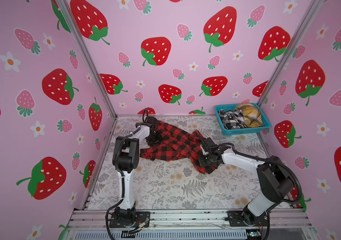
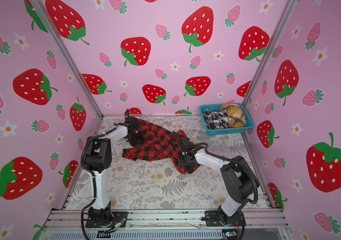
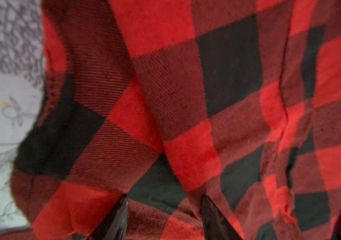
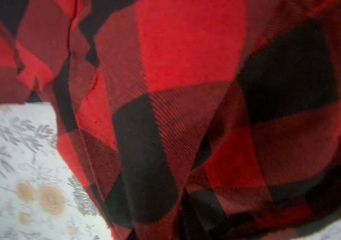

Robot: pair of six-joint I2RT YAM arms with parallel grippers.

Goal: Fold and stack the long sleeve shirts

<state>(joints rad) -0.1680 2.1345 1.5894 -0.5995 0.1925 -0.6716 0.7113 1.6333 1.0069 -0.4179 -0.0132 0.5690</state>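
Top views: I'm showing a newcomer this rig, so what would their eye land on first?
The strawberry-print pink walls around the cell dominate both top views. Next comes the red-and-black shirt, rumpled on the floral table, then the teal basket in the far right corner, holding a black-and-white shirt and a mustard shirt.

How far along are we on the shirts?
Done: nothing folded or stacked. In hand: the red-and-black shirt lies crumpled on the table, left end effector and right end effector at it. Left: black-and-white shirt and yellow shirt sit in the basket.
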